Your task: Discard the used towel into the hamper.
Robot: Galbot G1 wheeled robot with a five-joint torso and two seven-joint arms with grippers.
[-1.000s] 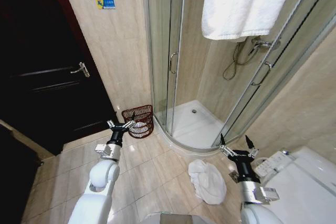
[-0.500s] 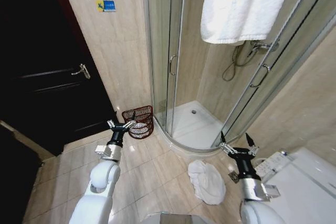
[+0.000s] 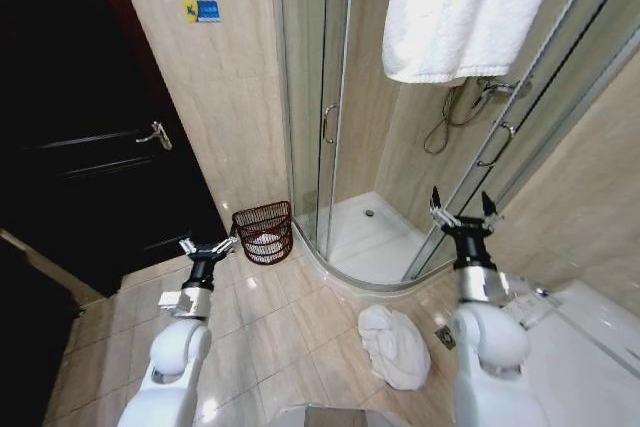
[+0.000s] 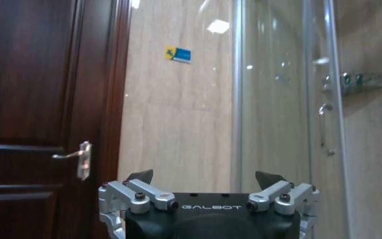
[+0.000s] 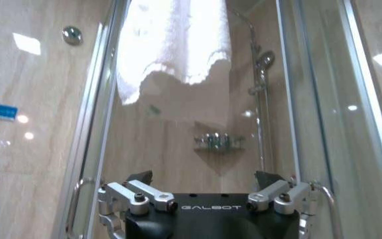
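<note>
The used towel (image 3: 395, 345) lies crumpled and white on the tiled floor in front of the shower tray. The hamper (image 3: 263, 230), a dark red-brown wire basket, stands on the floor against the wall beside the shower's glass edge. My left gripper (image 3: 208, 247) hovers open at about door-handle height, well above the hamper, holding nothing; it points at the wall in the left wrist view (image 4: 204, 177). My right gripper (image 3: 463, 209) is raised and open in front of the shower door, well above the towel, and faces the shower (image 5: 204, 177).
A clean white towel (image 3: 470, 7) hangs over the top of the shower enclosure (image 3: 345, 97). A dark wooden door (image 3: 90, 167) stands at the left. The toilet (image 3: 590, 337) sits at the right, close to the towel. Open floor tiles (image 3: 270, 327) lie between the arms.
My right gripper rose from well above the floor towel to shower-door height. The left gripper moved leftward, well above the hamper. Neither towel nor hamper moved.
</note>
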